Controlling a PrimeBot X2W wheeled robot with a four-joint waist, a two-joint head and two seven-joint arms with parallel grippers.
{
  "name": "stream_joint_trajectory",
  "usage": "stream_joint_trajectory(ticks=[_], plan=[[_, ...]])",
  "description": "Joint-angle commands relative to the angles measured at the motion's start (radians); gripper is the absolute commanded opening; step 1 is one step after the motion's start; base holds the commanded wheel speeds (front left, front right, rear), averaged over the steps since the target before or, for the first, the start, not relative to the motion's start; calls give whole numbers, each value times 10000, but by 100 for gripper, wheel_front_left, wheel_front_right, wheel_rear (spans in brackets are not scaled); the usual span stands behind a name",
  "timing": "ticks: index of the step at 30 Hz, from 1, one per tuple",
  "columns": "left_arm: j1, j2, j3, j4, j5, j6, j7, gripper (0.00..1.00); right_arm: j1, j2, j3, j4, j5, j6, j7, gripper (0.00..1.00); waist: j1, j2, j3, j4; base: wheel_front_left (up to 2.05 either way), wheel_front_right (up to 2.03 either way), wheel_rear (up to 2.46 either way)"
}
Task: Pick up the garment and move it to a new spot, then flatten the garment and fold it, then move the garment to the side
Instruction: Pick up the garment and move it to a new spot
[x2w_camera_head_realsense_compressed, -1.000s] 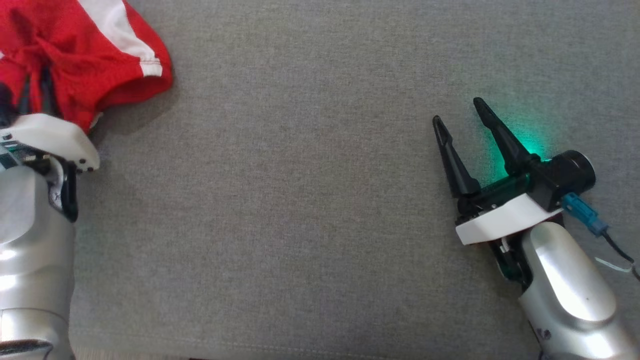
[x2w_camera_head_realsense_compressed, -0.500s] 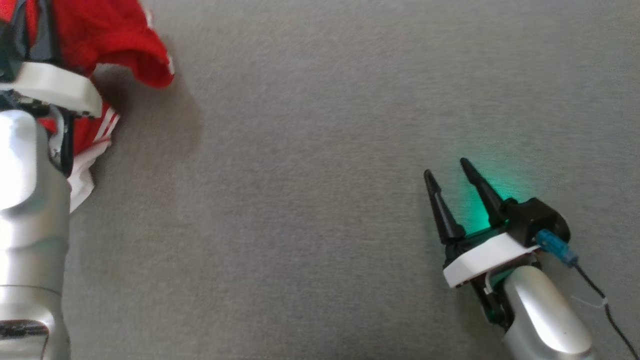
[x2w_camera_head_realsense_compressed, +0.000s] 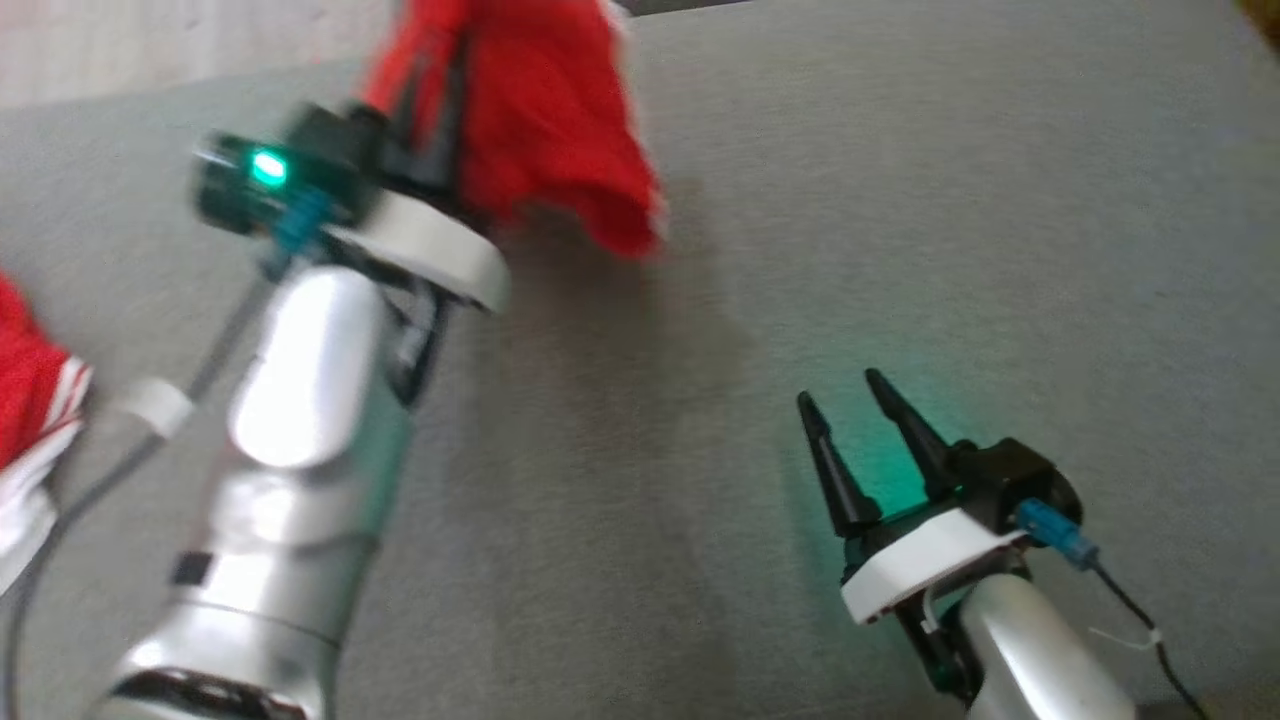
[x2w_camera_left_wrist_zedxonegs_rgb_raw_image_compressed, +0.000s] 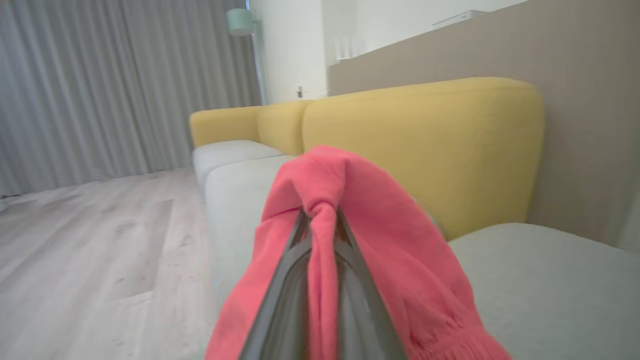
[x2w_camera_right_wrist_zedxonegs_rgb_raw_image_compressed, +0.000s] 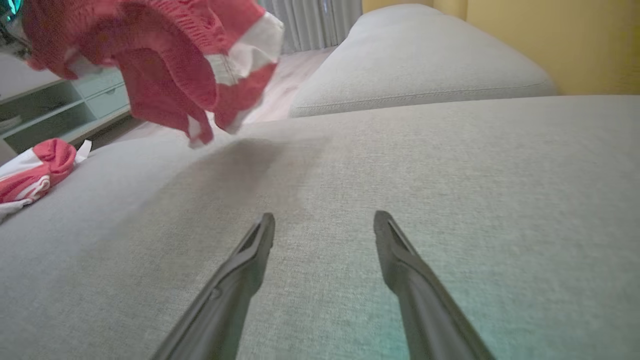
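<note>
The red garment (x2w_camera_head_realsense_compressed: 560, 130) with white panels hangs in the air above the grey cushion, blurred by motion. My left gripper (x2w_camera_head_realsense_compressed: 440, 70) is shut on a bunched fold of it; in the left wrist view the cloth (x2w_camera_left_wrist_zedxonegs_rgb_raw_image_compressed: 350, 210) drapes over both dark fingers (x2w_camera_left_wrist_zedxonegs_rgb_raw_image_compressed: 280, 290). In the right wrist view the garment (x2w_camera_right_wrist_zedxonegs_rgb_raw_image_compressed: 160, 65) dangles at the upper left, clear of the seat. My right gripper (x2w_camera_head_realsense_compressed: 840, 395) rests low over the cushion at the lower right, open with nothing between its fingers (x2w_camera_right_wrist_zedxonegs_rgb_raw_image_compressed: 250, 260).
A second red and white cloth (x2w_camera_head_realsense_compressed: 30, 420) lies at the cushion's left edge, and again (x2w_camera_right_wrist_zedxonegs_rgb_raw_image_compressed: 30, 172) in the right wrist view. The grey seat (x2w_camera_head_realsense_compressed: 700, 450) spreads wide between the arms. A yellow backrest (x2w_camera_left_wrist_zedxonegs_rgb_raw_image_compressed: 425, 145) stands behind, with wooden floor (x2w_camera_left_wrist_zedxonegs_rgb_raw_image_compressed: 75, 240) beyond.
My left gripper has lifted the garment off the cushion and swung it toward the middle. The head camera has shifted, so the whole picture moved. My right gripper stays open.
</note>
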Motion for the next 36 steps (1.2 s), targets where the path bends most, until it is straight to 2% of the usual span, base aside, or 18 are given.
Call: stream_joint_trajectory(ticks=[1, 6, 10, 11, 12, 13, 17, 26, 32, 36], plan=[[-143, 114, -39, -398, -180, -34, -178, 0, -88, 124, 321, -221, 83, -7, -24, 100, 2, 0, -181, -611, 0, 0, 0], [561, -62, -940, -489, -1359, 77, -509, 0, -29, 179, 459, -91, 153, -7, -24, 100, 2, 0, -398, -1199, 0, 0, 0], [1358, -68, -1955, -351, -2214, 578, -670, 0, 51, 212, 441, -63, 186, -7, -24, 100, 2, 0, -484, -1295, 0, 0, 0], [1562, -68, -2072, -244, -2320, 740, -709, 16, 69, 219, 414, -58, 185, -7, -24, 100, 2, 0, -512, -1272, 0, 0, 0], [1757, -69, -2151, -146, -2339, 903, -744, 46, 92, 226, 381, -60, 183, -7, -24, 100, 2, 0, -531, -1241, 0, 0, 0], [1956, -69, -2166, -43, -2363, 1037, -770, 100, 113, 231, 337, -70, 178, -7, -24, 100, 2, 0, -544, -1189, 0, 0, 0], [2527, -69, -1951, -2, -2303, 1306, -800, 100, 157, 240, 193, -118, 166, -7, -24, 100, 2, 0, -566, -944, 0, 0, 0], [5165, 247, -21, -1794, -1546, 1773, -806, 100, 243, 189, -370, -245, 73, -7, -24, 100, 2, 0, -742, 35, 0, 0, 0], [6774, 183, 1113, -2883, -909, 1597, -807, 100, 380, 208, -751, -279, -4, -7, -24, 100, 2, 0, -959, 587, 0, 0, 0], [7540, 55, 1510, -3304, -590, 1354, -807, 100, 459, 222, -904, -279, 6, -7, -24, 100, 2, 0, -1071, 859, 0, 0, 0]])
